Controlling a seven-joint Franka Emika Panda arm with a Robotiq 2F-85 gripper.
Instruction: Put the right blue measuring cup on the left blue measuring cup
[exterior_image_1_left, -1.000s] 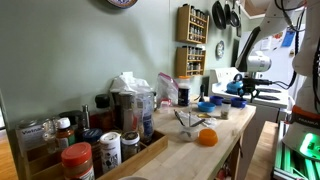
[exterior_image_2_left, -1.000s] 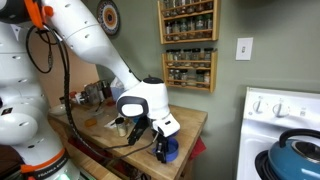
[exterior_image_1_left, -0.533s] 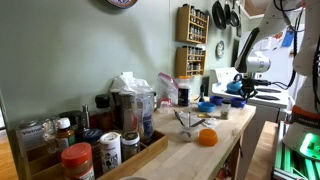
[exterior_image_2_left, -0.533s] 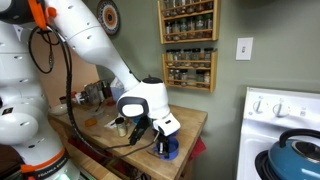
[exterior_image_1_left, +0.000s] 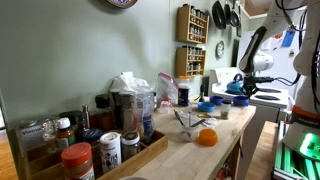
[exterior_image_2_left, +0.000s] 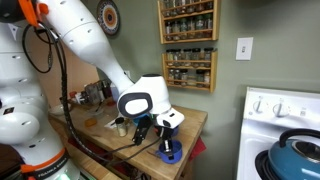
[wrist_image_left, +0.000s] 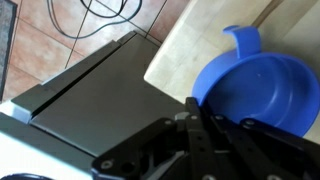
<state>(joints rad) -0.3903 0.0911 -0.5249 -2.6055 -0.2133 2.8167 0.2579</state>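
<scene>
The right blue measuring cup (wrist_image_left: 255, 90) fills the right of the wrist view, handle pointing up, over the corner of the wooden counter (wrist_image_left: 175, 55). My gripper (wrist_image_left: 197, 105) is shut, its black fingers pressed together at the cup's near rim. In an exterior view the gripper (exterior_image_2_left: 165, 138) reaches down to that cup (exterior_image_2_left: 171, 153) at the counter's corner. In an exterior view the gripper (exterior_image_1_left: 243, 92) and the right cup (exterior_image_1_left: 237, 100) are far away and small. The left blue measuring cup (exterior_image_1_left: 206, 107) stands apart, nearer the middle of the counter.
An orange (exterior_image_1_left: 206, 137) plastic piece and a glass bowl (exterior_image_1_left: 186, 122) sit mid-counter; jars (exterior_image_1_left: 78, 158) crowd the near end. Spice racks (exterior_image_2_left: 188, 45) hang on the wall. A stove with a blue kettle (exterior_image_2_left: 296, 150) stands beyond the counter's edge, tiled floor (wrist_image_left: 70, 45) below.
The jaws have closed at the blue cup's rim, and the wrist has risen slightly. The cup stays at the counter's corner.
</scene>
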